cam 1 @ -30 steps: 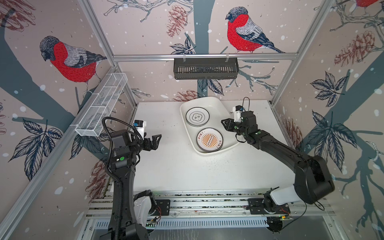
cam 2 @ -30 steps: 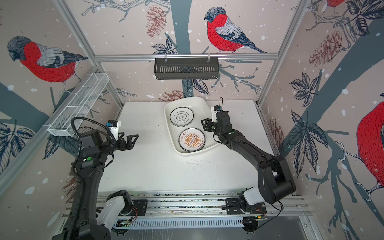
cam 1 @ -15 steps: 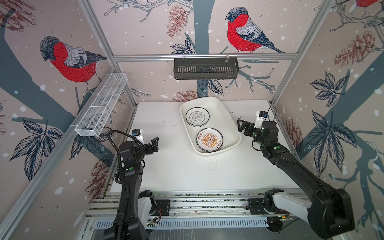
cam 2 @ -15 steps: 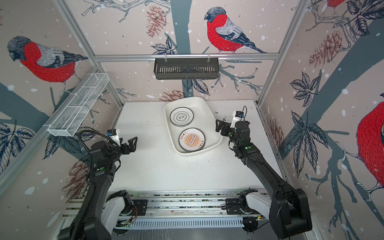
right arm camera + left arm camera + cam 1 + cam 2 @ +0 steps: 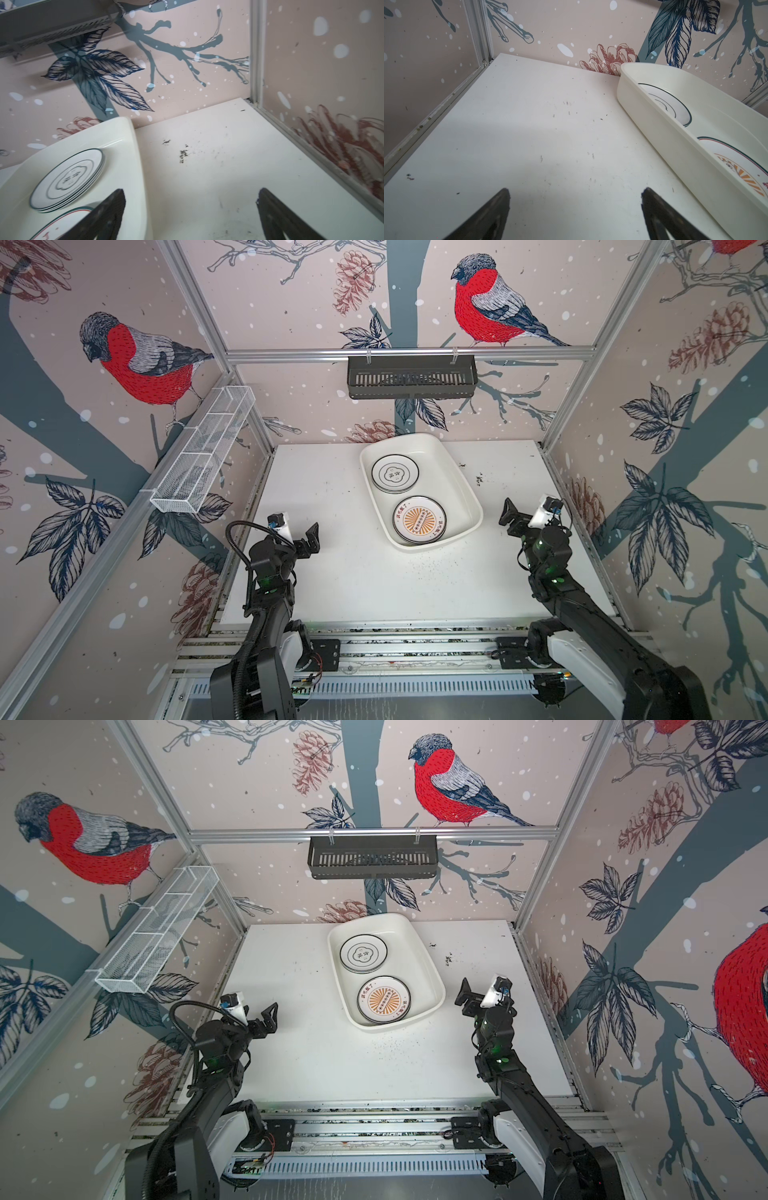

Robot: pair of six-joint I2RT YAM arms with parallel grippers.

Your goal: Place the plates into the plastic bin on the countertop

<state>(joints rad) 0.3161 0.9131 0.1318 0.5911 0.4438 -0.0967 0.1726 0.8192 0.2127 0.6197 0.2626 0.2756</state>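
Observation:
The cream plastic bin (image 5: 451, 485) (image 5: 417, 969) sits slantwise at the back middle of the white countertop (image 5: 374, 580). Inside it lie two stacks of plates: emblem plates (image 5: 395, 473) (image 5: 363, 953) at the far end and sunburst plates (image 5: 419, 520) (image 5: 384, 1000) at the near end. My left gripper (image 5: 312, 537) (image 5: 575, 190) hovers open and empty left of the bin. Right of the bin, my right gripper (image 5: 519, 510) (image 5: 191, 190) is open and empty above the countertop. The right wrist view shows the emblem stack (image 5: 68, 178) beside the bin's rim (image 5: 133, 149).
A black slotted rack (image 5: 411, 377) hangs on the back rail above the bin. A white wire-mesh basket (image 5: 203, 452) is fixed along the left wall. Dark specks (image 5: 478, 479) dot the countertop right of the bin. Aluminium rails edge the table.
My right gripper has opened and drawn back from the bin's right wall to the right side of the table. The left gripper has lowered left of the bin.

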